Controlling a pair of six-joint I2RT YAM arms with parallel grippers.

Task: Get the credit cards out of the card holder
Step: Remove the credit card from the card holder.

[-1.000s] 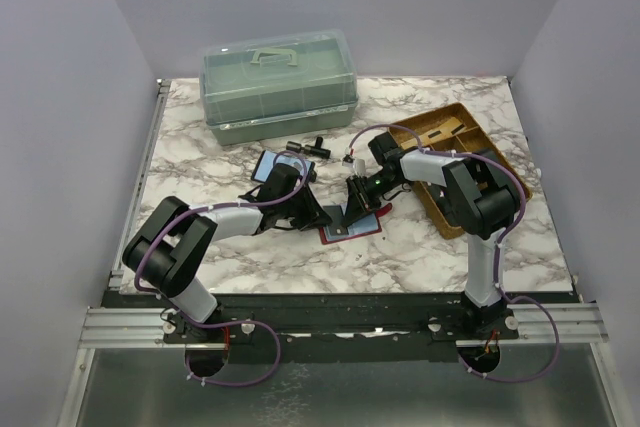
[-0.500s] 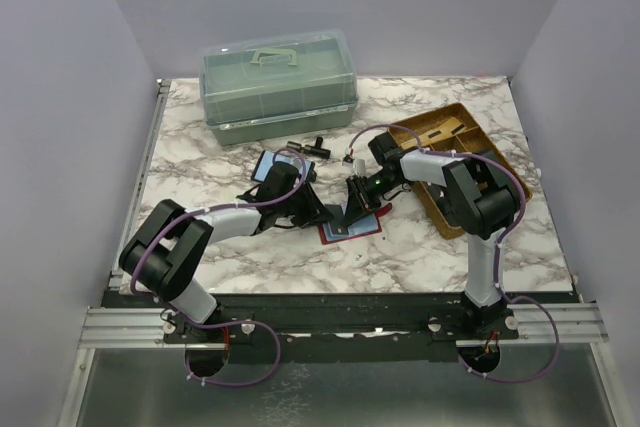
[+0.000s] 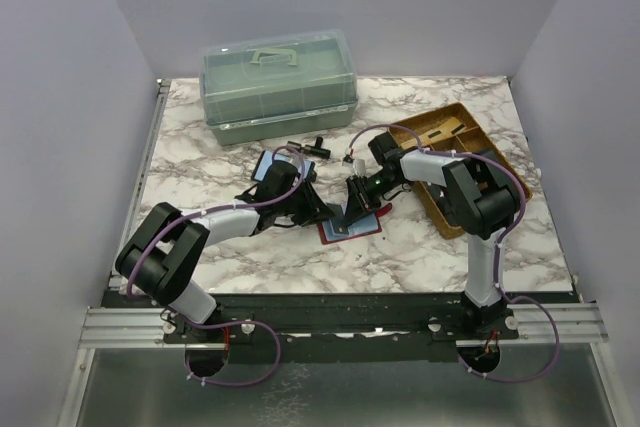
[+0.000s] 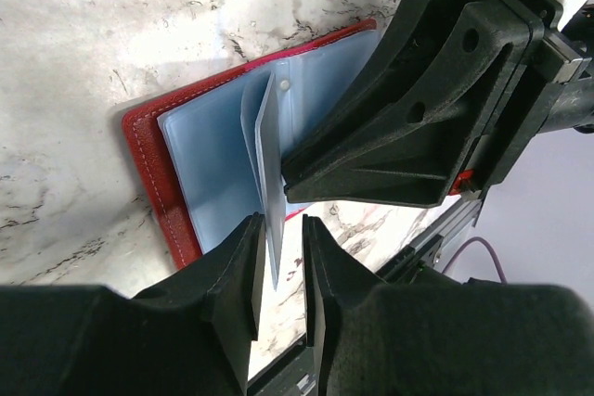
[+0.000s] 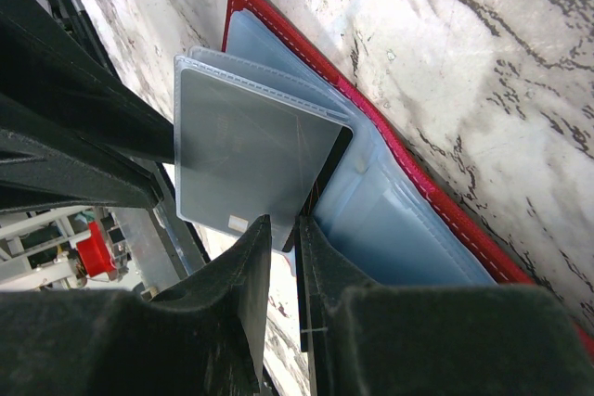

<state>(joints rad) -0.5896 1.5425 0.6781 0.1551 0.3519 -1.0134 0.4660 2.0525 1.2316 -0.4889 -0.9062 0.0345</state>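
Note:
The red card holder (image 3: 347,233) lies open on the marble between my two grippers. Its red rim and blue panels show in the left wrist view (image 4: 147,169) and the right wrist view (image 5: 422,187). A clear sleeve leaf with a grey credit card (image 5: 249,159) stands up from its spine. My right gripper (image 5: 283,229) is shut on that leaf's lower corner; it also shows in the top view (image 3: 356,207). My left gripper (image 4: 281,234), also in the top view (image 3: 325,215), is open by a narrow gap. The card's edge (image 4: 270,169) sits between its jaws, with daylight on one side.
A green translucent toolbox (image 3: 278,82) stands at the back left. A wooden tray (image 3: 455,112) sits at the right, beside the right arm. A dark-edged blue folding case (image 3: 268,162) lies behind the left gripper. A small black part (image 3: 306,147) lies near it.
My left gripper has slid a little to the left and back. The right gripper and the card holder have stayed in place.

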